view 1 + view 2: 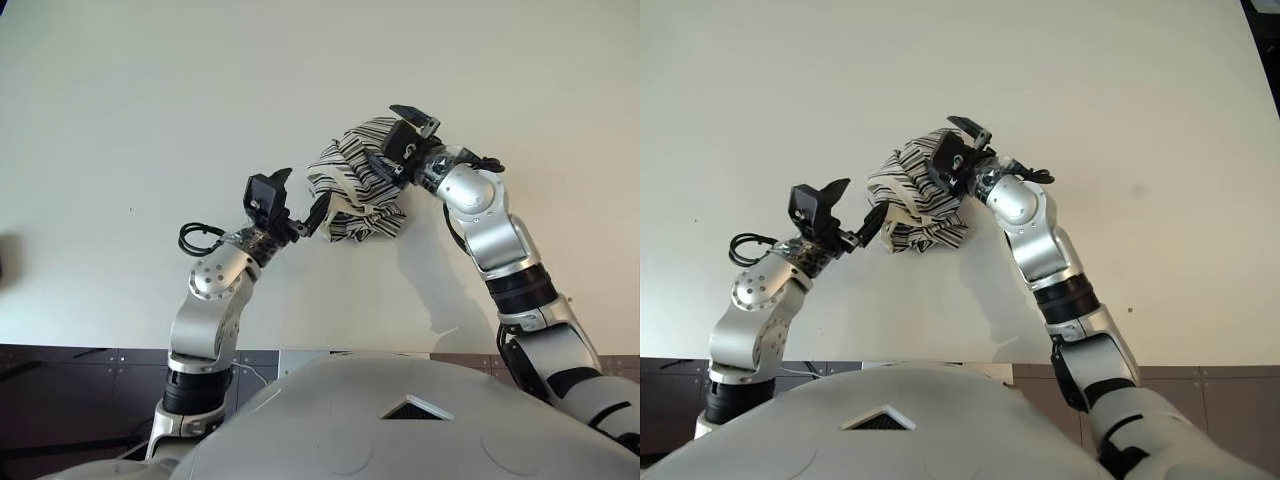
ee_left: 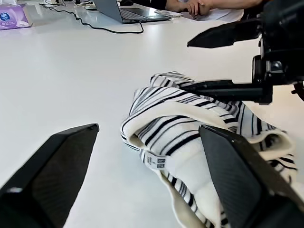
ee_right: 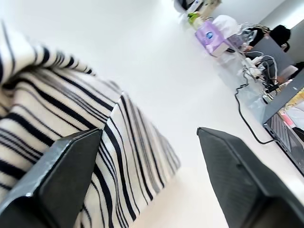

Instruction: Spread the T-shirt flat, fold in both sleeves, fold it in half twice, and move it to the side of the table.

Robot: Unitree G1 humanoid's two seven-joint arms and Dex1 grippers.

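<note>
White table [image 1: 150, 100], crumpled striped T-shirt [image 1: 355, 185] between left gripper [image 1: 300, 195] and right gripper [image 1: 390, 135], jaws apart; laptop [image 2: 128, 12] beyond.

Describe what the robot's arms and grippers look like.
The left arm and right arm have rounded silver-grey shells with black bands at the joints. A black cable loops by the left wrist. The left gripper and right gripper are black, with flat wedge-shaped fingers.
</note>
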